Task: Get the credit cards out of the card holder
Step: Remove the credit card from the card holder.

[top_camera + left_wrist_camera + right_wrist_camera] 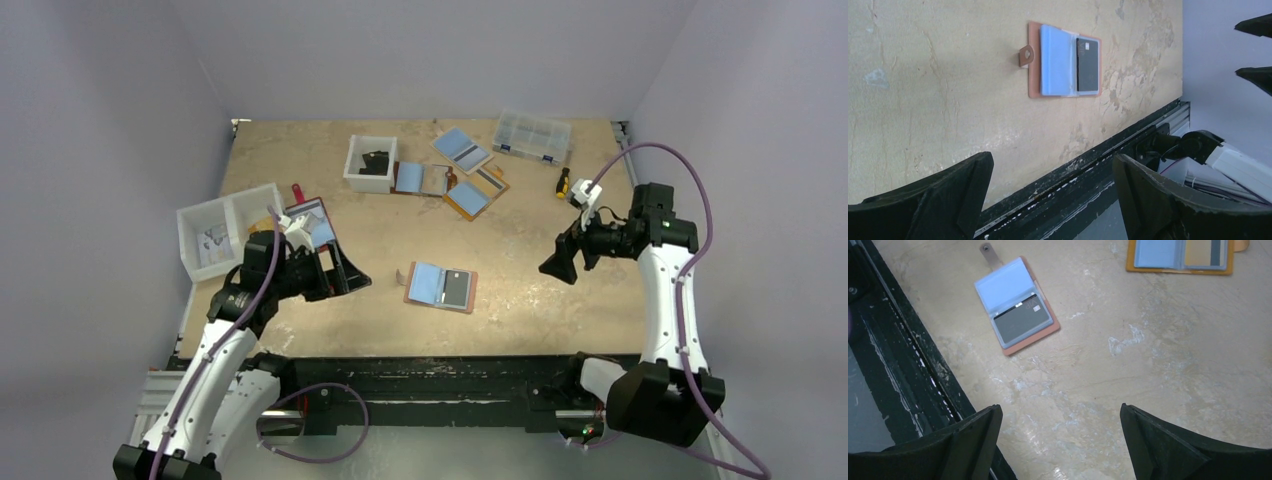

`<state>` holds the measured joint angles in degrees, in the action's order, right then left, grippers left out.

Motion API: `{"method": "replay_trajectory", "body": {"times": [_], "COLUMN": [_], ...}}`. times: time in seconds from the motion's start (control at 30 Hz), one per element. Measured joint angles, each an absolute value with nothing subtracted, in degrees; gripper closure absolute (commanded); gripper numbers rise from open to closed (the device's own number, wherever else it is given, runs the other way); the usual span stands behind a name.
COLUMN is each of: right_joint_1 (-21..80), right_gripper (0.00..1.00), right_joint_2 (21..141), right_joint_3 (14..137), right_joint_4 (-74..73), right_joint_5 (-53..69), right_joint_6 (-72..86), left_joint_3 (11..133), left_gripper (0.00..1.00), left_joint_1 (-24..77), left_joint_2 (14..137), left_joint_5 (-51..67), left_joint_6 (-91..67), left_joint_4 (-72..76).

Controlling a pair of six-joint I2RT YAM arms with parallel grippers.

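The card holder lies open on the table near its front edge, between the two arms. Light blue plastic sleeves sit in one half and the dark grey card in the other. The left end effector and the right end effector are both released, apart from it and holding nothing.

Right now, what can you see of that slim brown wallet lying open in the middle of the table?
The slim tan-brown leather-like card holder lies flat and open on the beige table, toward its near edge. Light blue plastic sleeves sit in one half and a dark grey card in the other. A small strap tab sticks out from the blue side. Only the table touches it.
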<state>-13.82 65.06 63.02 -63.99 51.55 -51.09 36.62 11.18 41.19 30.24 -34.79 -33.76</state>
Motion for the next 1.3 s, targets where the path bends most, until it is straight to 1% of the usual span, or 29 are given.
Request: {"method": "replay_trajectory", "body": {"times": [0.13,0.3,0.33,0.57,0.73,1.07,1.3], "right_joint_1": [-18.7,-25.2,-27.9,-33.5,-35.2,-35.3,-35.3], "right_gripper": [0.01,0.01,0.01,0.01,0.01,0.01,0.01], "right_joint_2": [63.6,63.6,63.6,64.2,64.6,65.2,65.1], "right_joint_3": [62.5,62.5,62.5,62.6,62.6,62.0,60.3], "right_joint_4": [-66.0,-68.0,-69.2,-72.8,-73.6,-73.0,-73.3], "right_joint_5": [52.2,52.7,53.6,55.7,56.2,56.5,56.5], "right_joint_6": [-51.7,-52.9,-53.4,-56.2,-57.1,-57.3,-60.8], "left_joint_3": [33.9,33.7,33.7,33.7,33.7,33.7,33.7], "left_gripper": [0.03,0.03,0.03,0.02,0.02,0.02,0.04], "left_joint_1": [12.8,16.1,17.7,19.2,19.6,19.6,19.6], "left_joint_2": [39.0,37.1,35.9,34.6,34.8,38.0,40.3], "left_joint_5": [29.5,28.1,27.8,26.3,25.9,25.8,25.8], "left_joint_6": [-34.9,-34.9,-34.9,-34.9,-35.2,-35.4,-37.7], "left_joint_4": [-34.3,-35.0,-35.0,-35.5,-35.4,-35.3,-32.8]}}
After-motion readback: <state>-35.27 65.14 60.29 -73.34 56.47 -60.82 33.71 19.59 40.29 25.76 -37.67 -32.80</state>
